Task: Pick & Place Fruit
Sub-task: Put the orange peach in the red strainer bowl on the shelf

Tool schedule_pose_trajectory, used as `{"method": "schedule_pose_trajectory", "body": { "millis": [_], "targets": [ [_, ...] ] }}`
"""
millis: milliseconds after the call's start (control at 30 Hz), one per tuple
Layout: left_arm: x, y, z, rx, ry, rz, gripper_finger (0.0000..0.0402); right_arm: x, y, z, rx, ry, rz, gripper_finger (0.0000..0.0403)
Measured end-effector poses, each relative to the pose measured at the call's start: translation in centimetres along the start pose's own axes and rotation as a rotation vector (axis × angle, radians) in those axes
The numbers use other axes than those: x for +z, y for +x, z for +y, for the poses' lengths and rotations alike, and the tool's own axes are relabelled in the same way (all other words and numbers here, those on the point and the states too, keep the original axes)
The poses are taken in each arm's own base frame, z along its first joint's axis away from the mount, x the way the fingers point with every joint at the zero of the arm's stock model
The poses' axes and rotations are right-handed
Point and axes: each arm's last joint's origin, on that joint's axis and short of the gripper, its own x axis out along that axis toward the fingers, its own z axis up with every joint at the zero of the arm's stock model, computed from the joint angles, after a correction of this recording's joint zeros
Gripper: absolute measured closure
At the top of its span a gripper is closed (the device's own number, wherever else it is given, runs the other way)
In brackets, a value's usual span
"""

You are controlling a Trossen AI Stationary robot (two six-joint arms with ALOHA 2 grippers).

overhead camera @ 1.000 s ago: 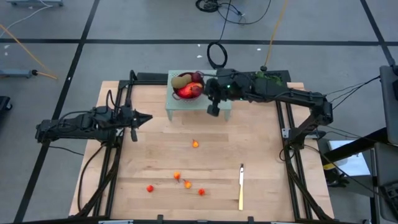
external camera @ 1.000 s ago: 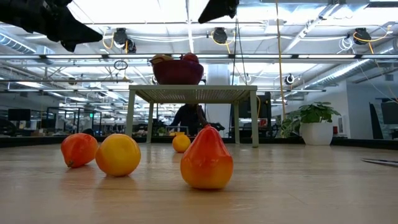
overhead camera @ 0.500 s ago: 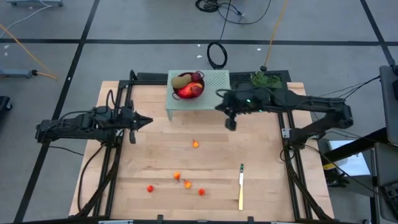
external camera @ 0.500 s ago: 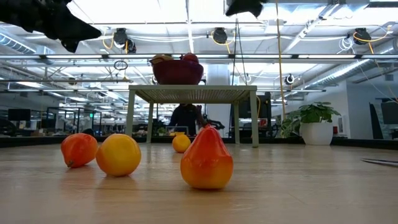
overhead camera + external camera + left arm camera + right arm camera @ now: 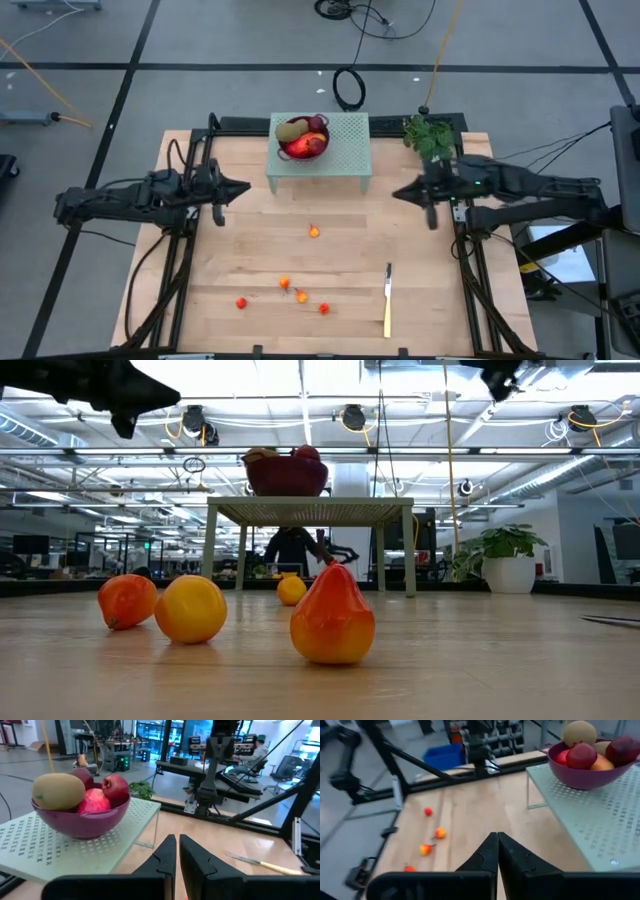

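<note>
The right gripper (image 5: 400, 194), pinched empty, has swung from the bowl (image 5: 305, 148) to the table (image 5: 260, 250) edge.

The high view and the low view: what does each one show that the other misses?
Only the high view shows the whole knife lying on the table, the left pincer and right pincer both shut and empty, and the cables on the floor. Only the low view shows the room behind: ceiling lights and a person beyond the stand. Both share the purple bowl of fruit on the pale perforated stand, and the small orange-red fruit scattered on the wood.
</note>
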Motion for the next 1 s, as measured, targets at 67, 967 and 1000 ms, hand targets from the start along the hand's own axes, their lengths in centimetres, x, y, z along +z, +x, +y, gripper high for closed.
{"method": "schedule_pose_trajectory", "body": {
  "millis": [67,967,1000],
  "targets": [
    [0.1,0.5,-0.2,-0.002,-0.004,-0.008,0.0381,-0.8,-1.3,-0.1,0.023,0.012,-0.031,0.0403],
    [5.7,6.6,-9.2,-0.046,-0.002,0.274,0.0398,-8.8,-9.2,-1.1,0.141,0.003,-0.372,0.0403],
    [5.8,6.8,-9.7,-0.044,-0.007,0.295,0.0400,-8.9,-9.0,-1.1,0.141,0.008,-0.365,0.0403]
  ]
}}
